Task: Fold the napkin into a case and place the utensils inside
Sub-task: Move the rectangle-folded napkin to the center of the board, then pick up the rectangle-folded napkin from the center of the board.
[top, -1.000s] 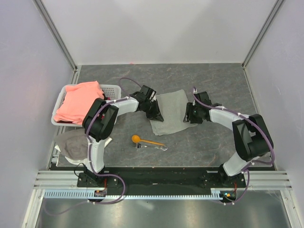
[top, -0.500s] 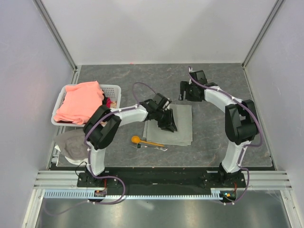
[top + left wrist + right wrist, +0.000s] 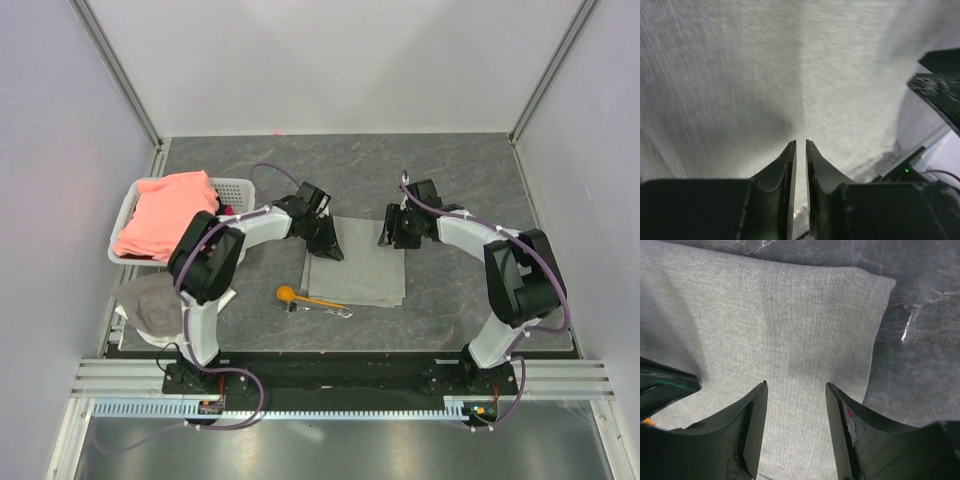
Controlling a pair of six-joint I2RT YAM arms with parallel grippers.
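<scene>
The light grey napkin (image 3: 358,268) lies flat and square on the dark table, and it fills both wrist views (image 3: 765,75) (image 3: 780,315). My left gripper (image 3: 328,246) (image 3: 800,142) hovers low over its far left corner, its jaws only a narrow slit apart with nothing between them. At the far right corner my right gripper (image 3: 391,233) (image 3: 796,385) stands open above the cloth, holding nothing. The orange spoon (image 3: 300,295) and the silvery fork (image 3: 330,310) lie together just off the napkin's near left edge. No case shows.
A white basket (image 3: 240,186) holding a salmon-pink cloth (image 3: 165,215) stands at the left. A whitish-grey rag (image 3: 150,305) lies in front of it. Bare dark table shows behind and to the right of the napkin.
The napkin, tilted and farther back a second ago, now lies flat and square. The left gripper pulled back from its middle to the far left corner. The right gripper came nearer, to the far right corner.
</scene>
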